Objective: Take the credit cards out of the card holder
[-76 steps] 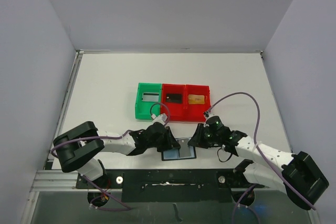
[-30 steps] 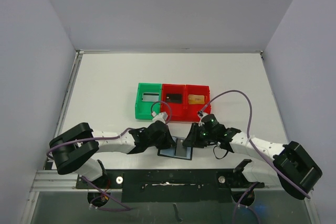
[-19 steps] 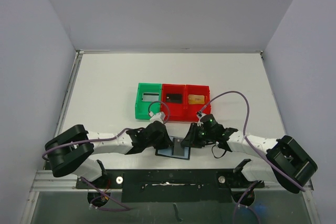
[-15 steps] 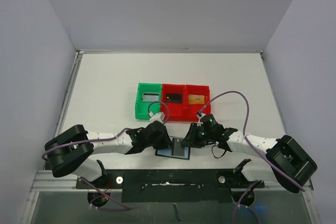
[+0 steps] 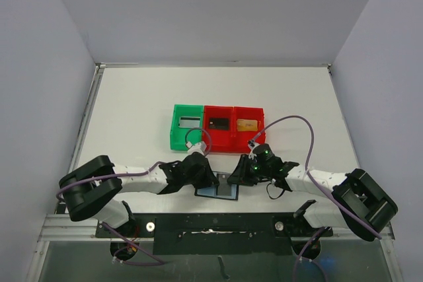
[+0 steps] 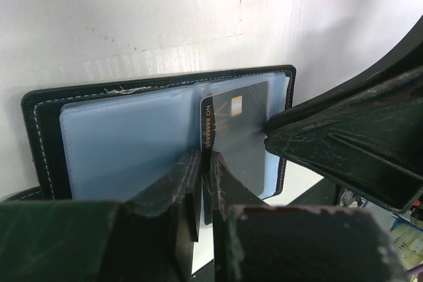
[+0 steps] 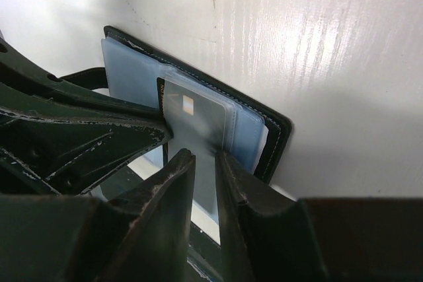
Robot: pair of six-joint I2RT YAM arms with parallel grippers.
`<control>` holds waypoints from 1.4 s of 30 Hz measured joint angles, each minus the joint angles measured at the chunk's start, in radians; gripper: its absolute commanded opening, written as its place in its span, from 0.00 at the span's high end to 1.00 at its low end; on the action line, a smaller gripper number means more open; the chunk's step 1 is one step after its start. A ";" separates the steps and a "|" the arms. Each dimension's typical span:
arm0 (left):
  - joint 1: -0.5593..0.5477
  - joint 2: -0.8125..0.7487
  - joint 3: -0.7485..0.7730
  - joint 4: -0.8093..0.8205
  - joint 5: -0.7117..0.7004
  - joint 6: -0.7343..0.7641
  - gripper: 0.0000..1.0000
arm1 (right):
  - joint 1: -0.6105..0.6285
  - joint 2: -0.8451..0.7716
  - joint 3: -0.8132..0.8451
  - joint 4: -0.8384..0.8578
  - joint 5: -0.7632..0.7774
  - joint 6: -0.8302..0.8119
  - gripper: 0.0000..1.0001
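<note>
The card holder (image 5: 213, 192) lies open near the table's front edge, its blue-grey pockets (image 6: 125, 143) facing up. A greyish credit card (image 6: 241, 120) with a chip sticks partly out of a pocket (image 7: 254, 130). My left gripper (image 6: 206, 158) is shut on the card's dark left edge. My right gripper (image 7: 205, 158) comes from the other side, its jaws a narrow gap apart with the card (image 7: 195, 120) beneath them. From above, the left gripper (image 5: 212, 179) and the right gripper (image 5: 232, 178) meet over the holder. More credit cards lie in the bins.
Behind the holder stand a green bin (image 5: 176, 138) with a greyish card (image 5: 190, 121), a red bin (image 5: 218, 143) with a black card (image 5: 219, 123), and another red bin (image 5: 258, 138) with a tan card (image 5: 247, 124). The black base rail (image 5: 211, 226) runs just in front.
Since 2.5 s ago the holder has slid a little left and the right gripper has moved in over it. In the last second the arms barely shifted.
</note>
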 measured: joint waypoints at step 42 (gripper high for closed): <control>0.071 -0.184 -0.126 -0.003 0.042 0.010 1.00 | 0.018 0.045 0.045 -0.032 0.018 -0.039 0.79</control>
